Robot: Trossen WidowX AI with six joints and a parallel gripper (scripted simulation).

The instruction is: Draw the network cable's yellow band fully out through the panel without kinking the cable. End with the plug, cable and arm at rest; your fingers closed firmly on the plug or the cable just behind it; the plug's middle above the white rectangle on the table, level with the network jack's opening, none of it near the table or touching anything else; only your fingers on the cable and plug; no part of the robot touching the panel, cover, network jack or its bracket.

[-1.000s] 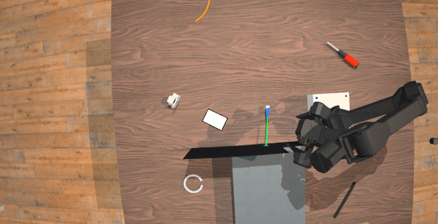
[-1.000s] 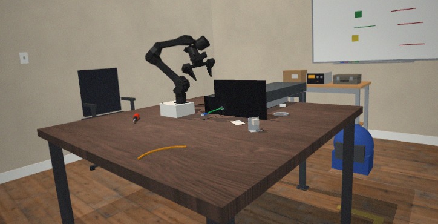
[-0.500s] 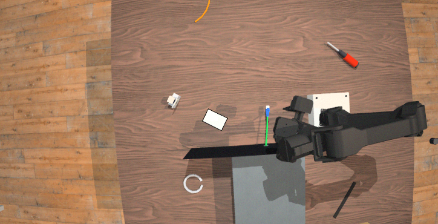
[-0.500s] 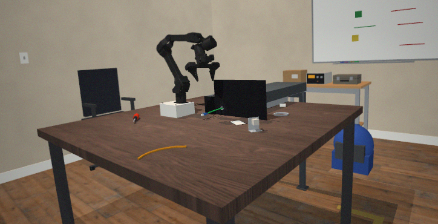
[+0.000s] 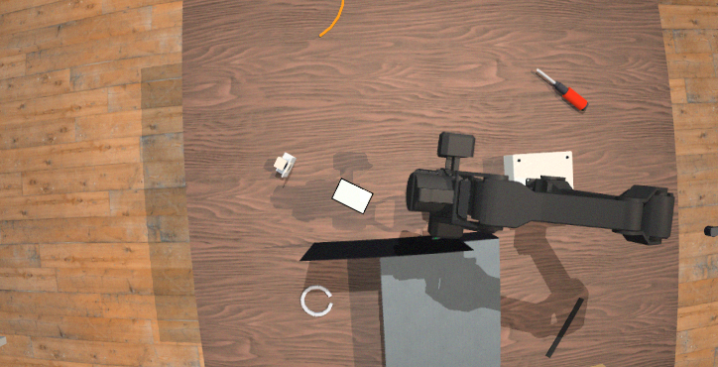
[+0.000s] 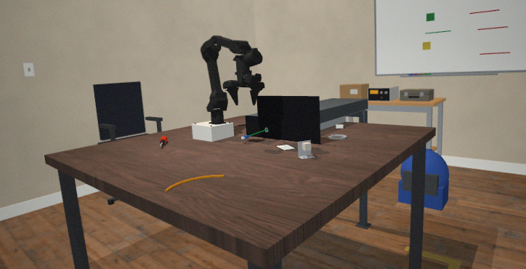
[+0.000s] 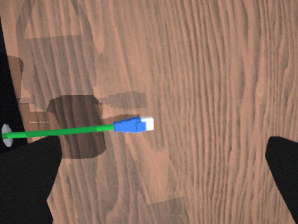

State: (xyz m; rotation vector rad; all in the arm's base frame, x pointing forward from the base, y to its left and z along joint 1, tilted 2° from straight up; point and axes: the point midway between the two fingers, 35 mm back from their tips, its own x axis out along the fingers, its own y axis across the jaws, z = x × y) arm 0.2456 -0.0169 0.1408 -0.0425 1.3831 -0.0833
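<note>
A green network cable (image 6: pixel 256 132) (image 7: pixel 60 132) sticks out through a hole in the black panel (image 5: pixel 351 250) (image 6: pixel 288 118) and ends in a blue plug (image 6: pixel 244 137) (image 7: pixel 133 124) low over the table. No yellow band shows. My gripper (image 6: pixel 244 95) (image 7: pixel 166 147) is wide open and empty, high above the plug, fingers pointing down. In the overhead view my arm hides the cable and plug. The white rectangle (image 5: pixel 352 195) (image 6: pixel 285 147) lies left of the plug. The network jack (image 5: pixel 284 164) (image 6: pixel 304 149) stands on its bracket beyond it.
A grey cover (image 5: pixel 441 308) (image 6: pixel 342 106) lies behind the panel. An orange cable piece (image 5: pixel 335 5) (image 6: pixel 192 179), a red screwdriver (image 5: pixel 568 93) (image 6: pixel 162 141), a white ring (image 5: pixel 316 302) (image 6: pixel 337 137) and a black stick (image 5: pixel 564 327) lie on the table. My white base (image 5: pixel 539 166) (image 6: pixel 212 131) stands near the panel.
</note>
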